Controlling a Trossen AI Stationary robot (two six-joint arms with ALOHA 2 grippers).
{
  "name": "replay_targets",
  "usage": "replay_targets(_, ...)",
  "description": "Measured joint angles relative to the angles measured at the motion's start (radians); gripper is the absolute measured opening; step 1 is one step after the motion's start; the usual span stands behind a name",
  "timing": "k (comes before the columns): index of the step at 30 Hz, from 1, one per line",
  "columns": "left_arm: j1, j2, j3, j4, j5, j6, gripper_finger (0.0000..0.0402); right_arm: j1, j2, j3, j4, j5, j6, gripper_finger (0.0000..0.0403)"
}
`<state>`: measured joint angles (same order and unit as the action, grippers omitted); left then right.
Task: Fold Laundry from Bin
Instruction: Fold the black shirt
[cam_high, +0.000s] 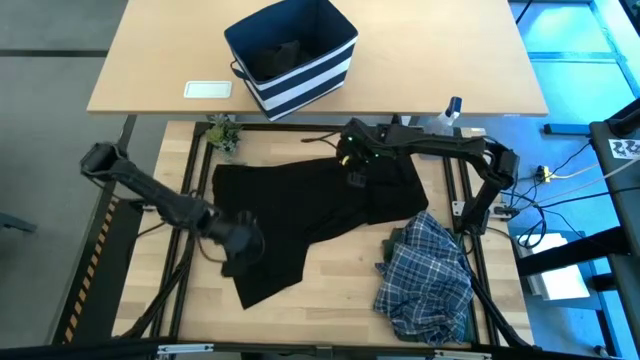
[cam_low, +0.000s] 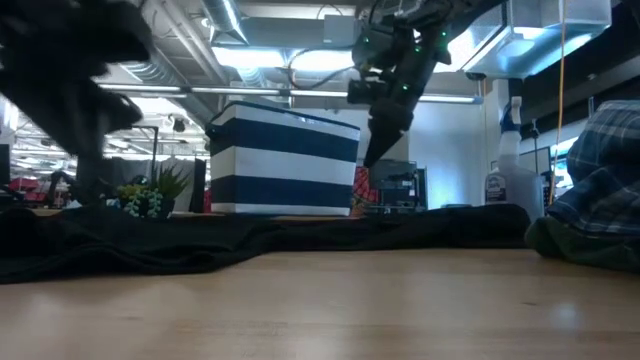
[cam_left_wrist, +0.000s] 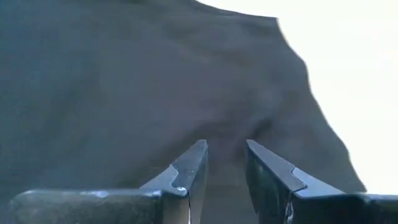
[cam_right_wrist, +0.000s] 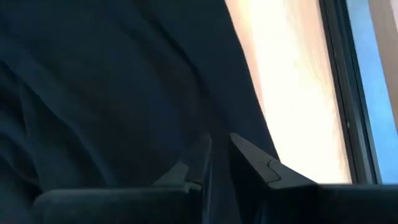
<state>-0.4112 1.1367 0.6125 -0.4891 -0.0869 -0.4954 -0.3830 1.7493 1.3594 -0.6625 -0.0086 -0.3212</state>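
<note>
1. Black garment (cam_high: 300, 215) is spread flat across the middle of the table (cam_high: 340, 262).
2. Left gripper (cam_high: 238, 245) sits over its near-left part, fingers (cam_left_wrist: 189, 171) a narrow gap apart, nothing between them.
3. Right gripper (cam_high: 356, 168) hovers above the far-right edge, jaws almost closed, gripping nothing.
4. Plaid shirt (cam_high: 428, 278) is bunched up nearer than the right gripper, out toward the right.
5. Striped bin (cam_high: 292, 57) stands beyond it.
</note>
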Motion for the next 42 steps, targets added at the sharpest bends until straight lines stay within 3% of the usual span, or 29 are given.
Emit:
replay_targets(5, -0.157, 0.024, 0.024, 0.015, -0.028, -0.163, 0.0102, -0.003, 0.000, 0.000, 0.026, -0.001, 0.027, 0.0053)
replay_targets(9, -0.225, 0.031, 0.044, 0.059, -0.115, -0.274, 0.0102, -0.004, 0.000, 0.000, 0.035, 0.013, 0.028, 0.0053)
replay_targets(12, -0.254, 0.081, 0.061, 0.104, -0.124, -0.289, 0.0102, -0.003, 0.000, 0.000, 0.037, 0.012, 0.028, 0.0053)
replay_targets(16, -0.266, 0.185, 0.172, 0.012, -0.138, -0.289, 0.0102, -0.003, 0.000, 0.000, 0.037, 0.011, 0.028, 0.0053)
replay_targets(20, -0.279, 0.295, 0.300, -0.127, -0.223, -0.264, 0.0102, -0.003, 0.000, 0.000, 0.036, 0.008, 0.028, 0.0053)
replay_targets(24, -0.278, 0.397, 0.357, -0.206, -0.181, -0.288, 0.0106, -0.003, 0.000, 0.000, 0.036, -0.008, 0.029, 0.0053)
replay_targets(28, -0.276, 0.437, 0.368, -0.195, -0.151, -0.306, 0.0139, -0.003, 0.000, 0.000, 0.035, -0.011, 0.035, 0.0053)
replay_targets(36, -0.263, 0.437, 0.370, -0.187, -0.210, -0.443, 0.0243, -0.002, 0.000, 0.000, 0.034, -0.011, 0.036, 0.0053)
replay_targets(42, -0.259, 0.464, 0.370, -0.187, -0.209, -0.475, 0.0261, -0.002, 0.001, 0.000, 0.060, -0.011, 0.036, 0.0053)
